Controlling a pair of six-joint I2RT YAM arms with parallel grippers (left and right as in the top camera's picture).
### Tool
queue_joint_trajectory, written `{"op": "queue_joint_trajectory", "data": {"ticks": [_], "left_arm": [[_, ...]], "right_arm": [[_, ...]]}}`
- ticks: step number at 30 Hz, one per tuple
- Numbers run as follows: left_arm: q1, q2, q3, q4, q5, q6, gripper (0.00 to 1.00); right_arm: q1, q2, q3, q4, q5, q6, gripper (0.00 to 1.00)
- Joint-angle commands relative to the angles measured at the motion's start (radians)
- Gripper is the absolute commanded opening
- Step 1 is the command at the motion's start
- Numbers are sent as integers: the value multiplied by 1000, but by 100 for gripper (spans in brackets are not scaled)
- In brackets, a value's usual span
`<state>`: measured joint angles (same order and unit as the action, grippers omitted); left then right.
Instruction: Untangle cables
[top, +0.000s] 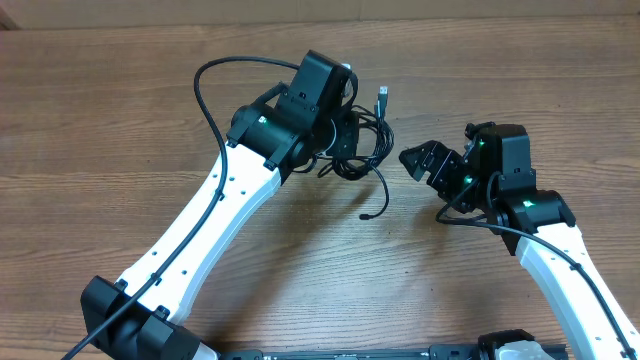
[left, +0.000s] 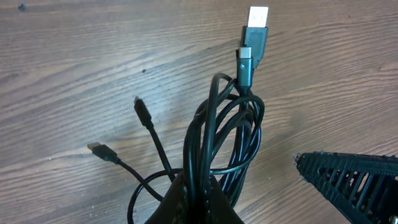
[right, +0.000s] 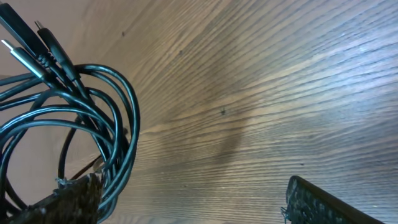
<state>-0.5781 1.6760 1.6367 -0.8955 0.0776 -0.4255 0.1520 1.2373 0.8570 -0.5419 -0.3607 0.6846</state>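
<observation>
The cables (top: 368, 140) hang as a bundle of thin black loops above the middle back of the table. One USB plug (top: 383, 95) points away, and one strand trails toward me to a small plug (top: 365, 215). My left gripper (top: 345, 135) is shut on the bundle, and in the left wrist view the loops (left: 224, 137) rise straight out of its closed jaws (left: 202, 196). My right gripper (top: 412, 160) stands open just right of the bundle. In its own view the loops (right: 93, 118) show beyond its left finger (right: 68, 199), and bare wood fills the wide gap (right: 193, 205).
A wooden table (top: 120, 120) lies under everything. Two silver-tipped plugs (left: 254, 31) show at the bundle's far end, and two small plugs (left: 142, 109) on loose strands show to its left. The right gripper's finger (left: 354, 180) shows at the lower right of the left wrist view.
</observation>
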Motion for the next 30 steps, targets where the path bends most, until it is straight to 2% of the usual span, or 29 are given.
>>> {"op": "queue_joint_trajectory", "data": {"ticks": [1, 8, 30], "left_arm": [[2, -14, 21, 17, 0, 38, 4], [2, -14, 21, 40, 1, 61, 4], [0, -14, 21, 79, 8, 67, 4]], "right_arm": [[-2, 0, 6, 6, -7, -1, 93], [-2, 0, 6, 6, -7, -1, 100], [-2, 0, 6, 6, -34, 25, 100]]}}
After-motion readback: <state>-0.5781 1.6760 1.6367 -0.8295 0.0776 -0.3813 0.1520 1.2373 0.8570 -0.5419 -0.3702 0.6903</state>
